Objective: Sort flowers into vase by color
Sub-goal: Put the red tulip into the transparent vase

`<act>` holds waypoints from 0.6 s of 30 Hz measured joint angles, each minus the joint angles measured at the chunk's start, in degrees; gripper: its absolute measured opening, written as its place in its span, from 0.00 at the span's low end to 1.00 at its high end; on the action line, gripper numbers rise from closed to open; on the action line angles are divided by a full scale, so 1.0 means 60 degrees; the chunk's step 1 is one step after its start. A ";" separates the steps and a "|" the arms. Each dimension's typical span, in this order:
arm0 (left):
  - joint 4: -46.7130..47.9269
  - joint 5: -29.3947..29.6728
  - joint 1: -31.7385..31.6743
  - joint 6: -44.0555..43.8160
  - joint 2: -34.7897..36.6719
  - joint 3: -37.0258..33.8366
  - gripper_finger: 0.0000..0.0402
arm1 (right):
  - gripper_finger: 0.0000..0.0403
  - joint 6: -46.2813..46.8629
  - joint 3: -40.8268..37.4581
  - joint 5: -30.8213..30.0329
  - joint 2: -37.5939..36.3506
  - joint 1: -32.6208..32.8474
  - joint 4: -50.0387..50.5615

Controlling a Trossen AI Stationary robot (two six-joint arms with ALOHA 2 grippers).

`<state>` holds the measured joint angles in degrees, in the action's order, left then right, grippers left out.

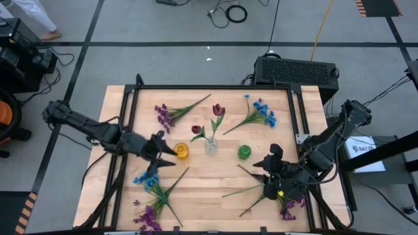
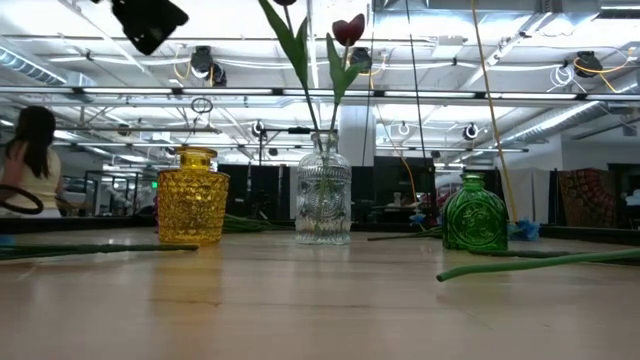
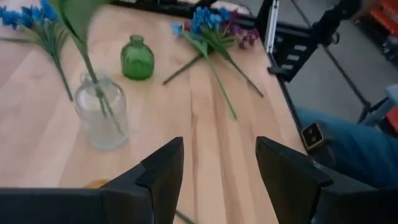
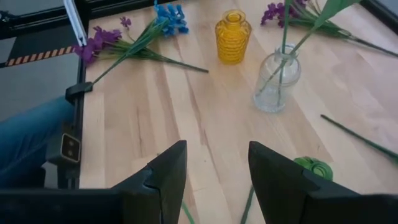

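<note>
The left claw [image 1: 159, 154] hangs released, empty, above the counter [image 1: 209, 189], the yellow vase [image 1: 182, 151] just beside it and the clear vase [image 1: 211, 146] with two dark red flowers [image 1: 217, 111] beyond. Blue and purple flowers [image 1: 151, 196] lie near it. The right claw [image 1: 269, 168] hovers released; stems and purple flowers [image 1: 287, 207] lie beside it, the green vase [image 1: 244, 152] near.

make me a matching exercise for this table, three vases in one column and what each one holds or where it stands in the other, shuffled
Column one:
1. yellow vase
2. clear glass vase
3. green vase

Column two:
a. holds dark red flowers
b. empty, nearest the right gripper
c. empty, beside the left gripper

Pairs: 1-c, 2-a, 3-b
</note>
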<state>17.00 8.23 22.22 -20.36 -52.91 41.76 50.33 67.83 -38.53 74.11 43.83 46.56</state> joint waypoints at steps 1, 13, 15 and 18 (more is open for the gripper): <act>0.0049 0.0220 0.0261 -0.0049 -0.0024 0.0000 0.52 | 0.41 -0.0004 0.0000 -0.0056 0.0000 0.0001 -0.0002; -0.0167 0.2562 0.2542 -0.0865 -0.0674 0.0000 0.52 | 0.41 0.0540 0.0000 0.0621 0.0157 -0.0002 0.0149; -0.0438 0.2679 0.2722 -0.1053 -0.0951 0.0000 0.52 | 0.41 0.0792 0.0000 0.1438 0.0328 0.0000 0.0567; -0.0872 0.2717 0.2991 -0.1312 -0.1440 0.0000 0.52 | 0.41 0.2111 0.0000 0.2862 0.0639 0.0048 0.1524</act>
<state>11.77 24.53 40.16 -28.24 -61.55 41.76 62.99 67.83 -21.36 77.94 44.11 55.70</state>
